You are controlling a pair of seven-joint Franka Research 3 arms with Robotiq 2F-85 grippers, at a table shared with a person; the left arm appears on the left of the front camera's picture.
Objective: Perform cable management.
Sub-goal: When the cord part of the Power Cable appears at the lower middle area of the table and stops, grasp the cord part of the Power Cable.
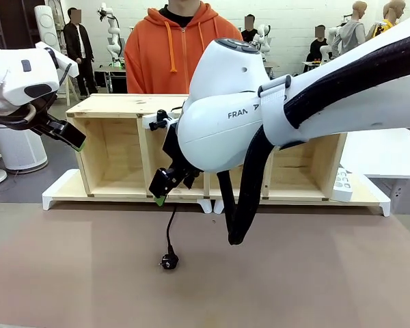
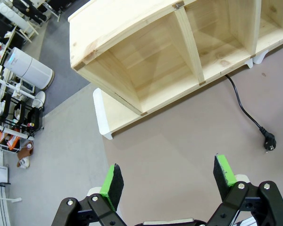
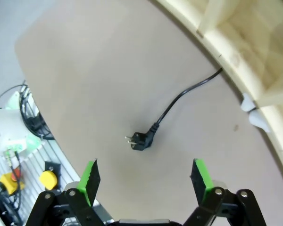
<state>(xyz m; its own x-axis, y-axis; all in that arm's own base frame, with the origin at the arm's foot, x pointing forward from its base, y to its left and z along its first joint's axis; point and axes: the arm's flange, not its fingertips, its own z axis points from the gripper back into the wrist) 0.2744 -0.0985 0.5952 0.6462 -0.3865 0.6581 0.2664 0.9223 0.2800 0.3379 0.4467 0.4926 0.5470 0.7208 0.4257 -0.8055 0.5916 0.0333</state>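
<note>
The right gripper hangs with its green-padded jaws wide apart and empty. The long thin black flexible power cable lies on the brown tabletop just ahead of them, its plug in line with the gap. It runs from there to the pale wooden open shelf unit. The left gripper also has its jaws apart and empty, with the cable well off to one side.

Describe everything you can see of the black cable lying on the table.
The thin black flexible power cable comes out at the base of the light wooden shelf unit, curves loosely across the brown matte tabletop and ends in a black angled plug with metal pins, lying flat. Its other end is hidden. Nothing grips it.
</note>
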